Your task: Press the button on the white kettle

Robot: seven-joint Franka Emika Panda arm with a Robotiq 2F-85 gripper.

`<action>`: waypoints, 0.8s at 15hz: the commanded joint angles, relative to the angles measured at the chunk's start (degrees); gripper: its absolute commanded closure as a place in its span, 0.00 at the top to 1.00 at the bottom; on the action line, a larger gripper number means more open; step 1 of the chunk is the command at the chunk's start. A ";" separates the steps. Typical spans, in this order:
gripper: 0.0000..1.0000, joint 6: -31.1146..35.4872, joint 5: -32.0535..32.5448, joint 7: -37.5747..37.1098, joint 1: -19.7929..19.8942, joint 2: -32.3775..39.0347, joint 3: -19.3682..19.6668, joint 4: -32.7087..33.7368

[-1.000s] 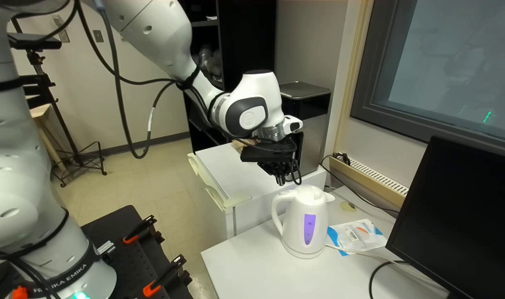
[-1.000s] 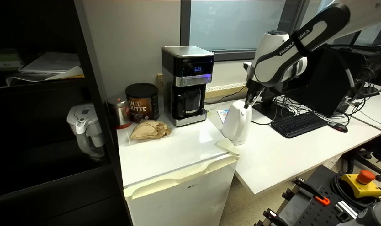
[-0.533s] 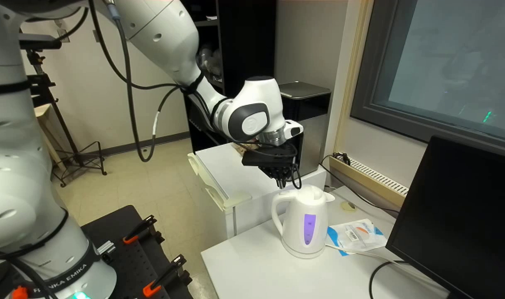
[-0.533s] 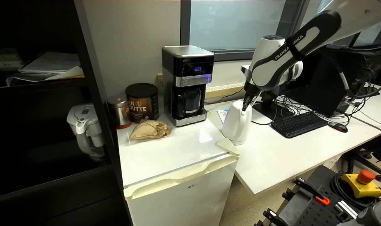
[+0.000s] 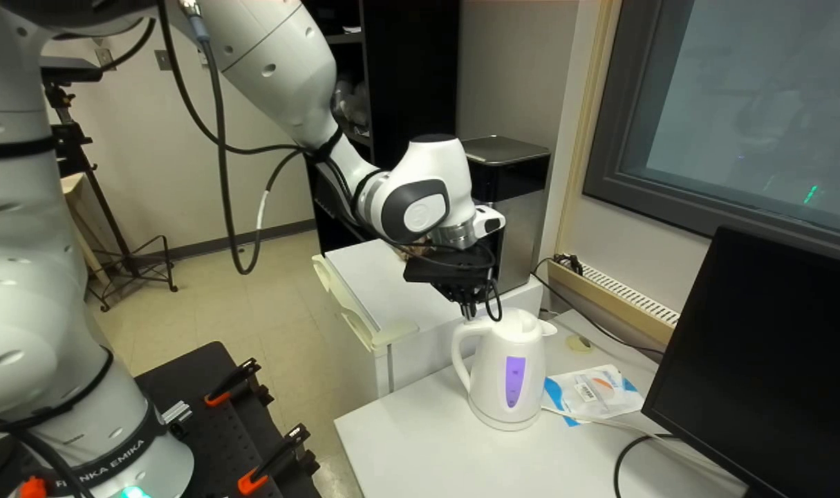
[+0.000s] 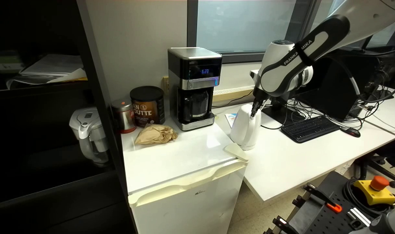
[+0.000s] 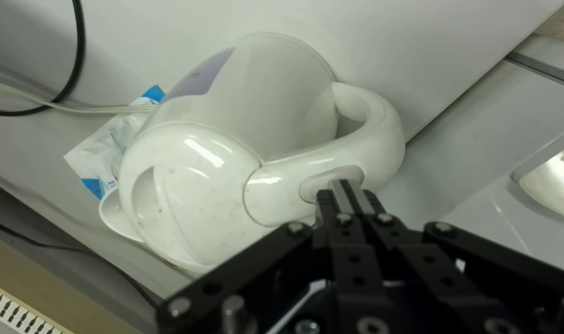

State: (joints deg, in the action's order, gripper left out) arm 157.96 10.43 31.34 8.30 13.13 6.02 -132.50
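The white kettle (image 5: pixel 492 380) stands upright on the white desk; it also shows in an exterior view (image 6: pixel 241 130) and in the wrist view (image 7: pixel 272 102). Its loop handle (image 7: pixel 384 125) carries an oval button (image 7: pixel 320 182) on top. My gripper (image 7: pixel 349 183) is shut with nothing between its fingers. The fingertips lie over the lower part of the button in the wrist view and cover some of it. In both exterior views the gripper (image 5: pixel 468 315) (image 6: pixel 253 114) points down at the top of the handle. I cannot tell whether the tips touch the button.
A black coffee maker (image 6: pixel 195 87) stands on the white fridge (image 6: pixel 177 162) beside the desk. A monitor (image 5: pixel 765 360) stands on the desk. A blue and white packet (image 5: pixel 596 391) and a cable (image 5: pixel 599 420) lie beside the kettle. A keyboard (image 6: pixel 311 128) lies on the desk.
My gripper has moved down to the top of the kettle's handle, and shifted slightly left in an exterior view. The kettle has not moved.
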 commanded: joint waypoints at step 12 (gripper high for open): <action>0.01 2.17 -0.32 -0.52 1.34 2.64 -2.25 1.15</action>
State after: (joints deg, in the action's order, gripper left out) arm 159.16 10.43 31.34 8.82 14.35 4.71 -132.29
